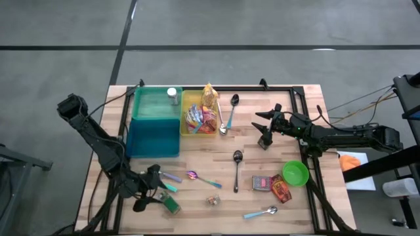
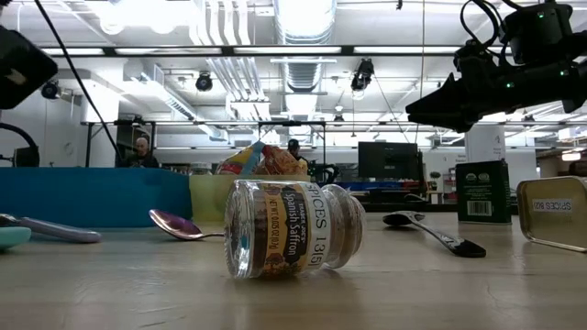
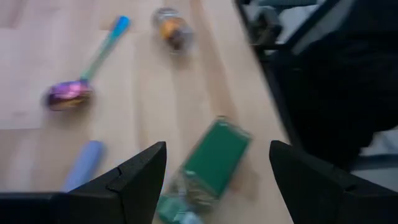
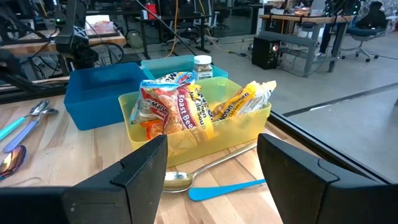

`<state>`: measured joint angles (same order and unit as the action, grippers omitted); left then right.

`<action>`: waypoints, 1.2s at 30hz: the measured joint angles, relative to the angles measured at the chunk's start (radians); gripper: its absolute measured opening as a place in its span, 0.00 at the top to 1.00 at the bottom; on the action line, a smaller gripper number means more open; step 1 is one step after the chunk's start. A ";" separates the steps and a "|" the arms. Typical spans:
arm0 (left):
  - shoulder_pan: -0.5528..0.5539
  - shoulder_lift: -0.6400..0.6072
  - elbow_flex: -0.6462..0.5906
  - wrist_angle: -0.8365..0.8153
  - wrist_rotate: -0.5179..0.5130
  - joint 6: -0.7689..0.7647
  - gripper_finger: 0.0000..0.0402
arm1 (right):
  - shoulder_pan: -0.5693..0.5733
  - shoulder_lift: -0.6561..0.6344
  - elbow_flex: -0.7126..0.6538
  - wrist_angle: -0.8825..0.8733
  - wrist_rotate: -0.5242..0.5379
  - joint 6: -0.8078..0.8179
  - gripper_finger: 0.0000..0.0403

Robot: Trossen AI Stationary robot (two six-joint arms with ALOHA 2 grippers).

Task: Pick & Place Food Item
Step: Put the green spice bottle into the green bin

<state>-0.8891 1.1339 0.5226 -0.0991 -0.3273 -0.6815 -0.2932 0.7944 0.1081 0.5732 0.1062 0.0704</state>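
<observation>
A wooden surface (image 1: pixel 197 164) was seen from above, with two dark robot arms reaching over it. The left end effector (image 1: pixel 152 187) hung near the front left corner, its fingers spread apart and gripping nothing. Directly beneath it lay a green food packet (image 3: pixel 214 163), flat on the wood close to the front edge. Just beside that lay a spoon with an iridescent bowl (image 1: pixel 192 175) and a pale blue handle.

The right end effector (image 1: pixel 264 130) hovered right of the surface's centre, also released and empty, pointing toward a yellow bin (image 1: pixel 199 118). The bin sat near the back edge, filled with bright snack packets (image 4: pixel 180 109). A teal bin (image 1: pixel 155 122) stood touching its left side, with a small jar (image 1: pixel 172 96) at its back corner.

A small spice jar (image 2: pixel 292 227) lay on its side near the front edge. Toward the front right sat a green bowl (image 1: pixel 295 173), with red-and-brown food packets (image 1: pixel 272 185) just beside it. Several more spoons were scattered across the wood.
</observation>
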 joint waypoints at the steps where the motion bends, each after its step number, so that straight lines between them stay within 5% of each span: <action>1: 0.000 0.000 -0.006 0.016 0.019 0.000 0.29 | 0.000 0.000 0.000 0.000 0.000 0.000 0.39; 8: 0.000 0.000 -0.007 -0.030 0.164 -0.055 0.29 | 0.000 0.000 0.000 0.000 0.000 0.000 0.39; 18: 0.000 0.000 -0.007 -0.128 0.163 -0.095 0.29 | 0.000 0.000 0.000 0.000 0.000 0.000 0.39; 25: 0.000 0.000 -0.007 -0.123 0.118 0.125 0.29 | 0.000 0.000 0.000 0.000 0.000 0.000 0.39; 36: -0.024 0.017 -0.007 -0.118 0.102 0.267 0.29 | 0.000 0.000 0.000 0.000 0.000 0.000 0.39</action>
<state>-0.9130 1.1505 0.5156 -0.2171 -0.2249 -0.4149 -0.2929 0.7945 0.1081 0.5733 0.1062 0.0704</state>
